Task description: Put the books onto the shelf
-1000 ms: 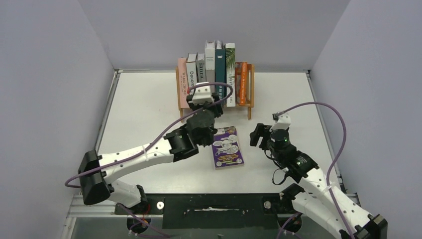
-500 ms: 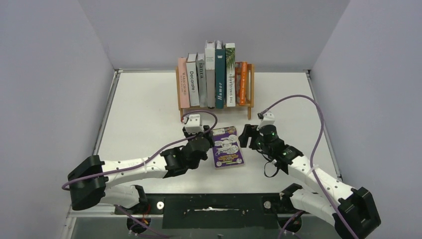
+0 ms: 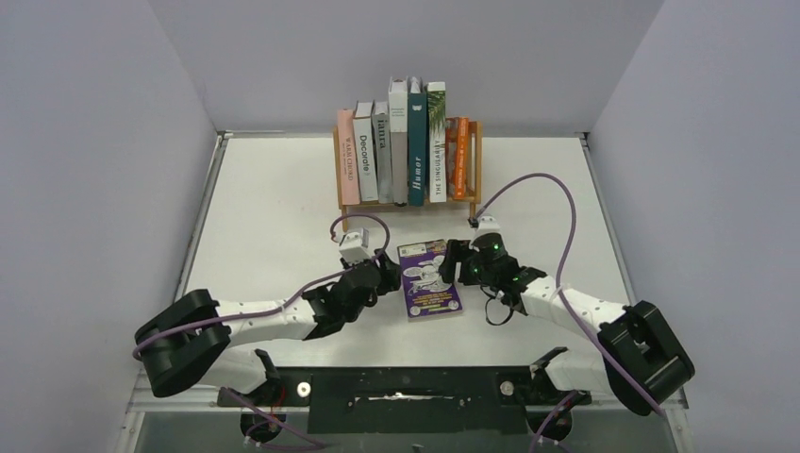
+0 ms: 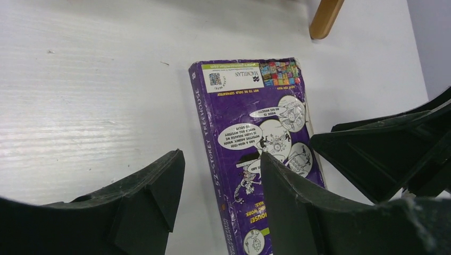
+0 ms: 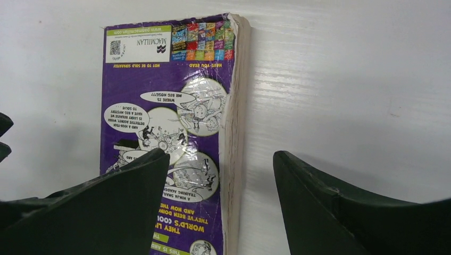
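1. On the white table, the left gripper sits low at the left side of a purple cartoon-covered paperback book; its jaws stand apart and hold nothing.
2. In the left wrist view the left gripper straddles the spine edge of the purple paperback; one black finger is over bare table and the other is over the cover; whether either touches the book I cannot tell.
3. The purple paperback lies flat with its back cover up, at the front middle of the table between the two grippers; it is well apart from the shelf and not on it.
4. The right gripper sits just beside the paperback's right edge; its jaws are also spread and empty; in the right wrist view the right gripper straddles the worn page edge, one finger over the cover and one over the table.
5. At the far edge stands the small light-wood open rack shelf, holding an upright row of books; from left to right: a pink book; a white "Decorate" book; a grey book; a taller pale grey book; a dark teal "Humor" book; a white book with a palm-leaf spine; a thin orange paperback at the right end.
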